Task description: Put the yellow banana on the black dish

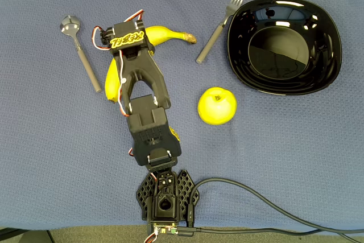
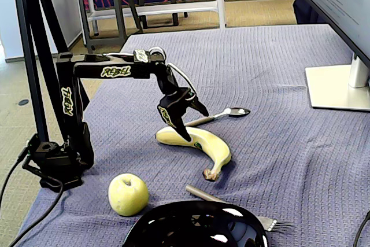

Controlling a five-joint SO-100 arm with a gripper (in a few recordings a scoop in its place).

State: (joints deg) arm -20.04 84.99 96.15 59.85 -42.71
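Currently the black arm (image 2: 104,72) reaches out from its base (image 1: 166,196) at the near edge of the blue-cloth surface (image 1: 57,157) and bends down over the yellow banana (image 2: 199,143). In the fixed view the pincer (image 2: 189,121) stands released, its two fingers spread apart; one fingertip (image 2: 184,134) comes down on or just above the banana's upper side near the blunt end, while the other points out over the spoon handle. Whether the lower finger actually touches the peel cannot be told. The banana lies flat on the surface, not lifted; in the overhead view it curves beneath the arm, its brown stem tip (image 1: 191,38) pointing right toward the fork (image 1: 219,25). The black dish (image 1: 284,45) sits at the far right of the overhead view, well apart from the banana, with the fork lying just beside its left rim, tines toward the far side. A yellow-green apple (image 1: 216,106) rests between the arm and the dish, nearer the base. A spoon (image 1: 80,52) lies to the left of the banana, bowl toward the far side. A monitor stand (image 2: 338,88) occupies the right of the fixed view.
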